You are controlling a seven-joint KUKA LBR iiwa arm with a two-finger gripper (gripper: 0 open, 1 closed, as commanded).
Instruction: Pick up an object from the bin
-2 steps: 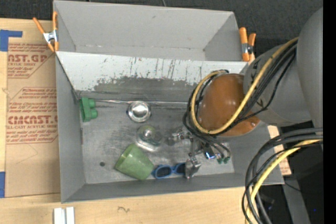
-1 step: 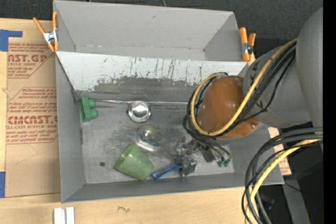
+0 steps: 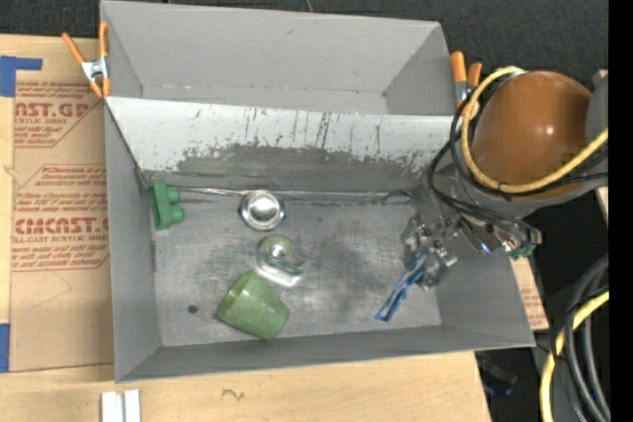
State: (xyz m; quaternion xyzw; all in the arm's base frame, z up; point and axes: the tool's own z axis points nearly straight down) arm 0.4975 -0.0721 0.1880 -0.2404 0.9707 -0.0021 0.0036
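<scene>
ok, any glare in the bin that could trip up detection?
Camera view: bright highlights on the shiny round lid and the clear cup beside it; the green cup looks matte; shadows on the bin floor are soft.
</scene>
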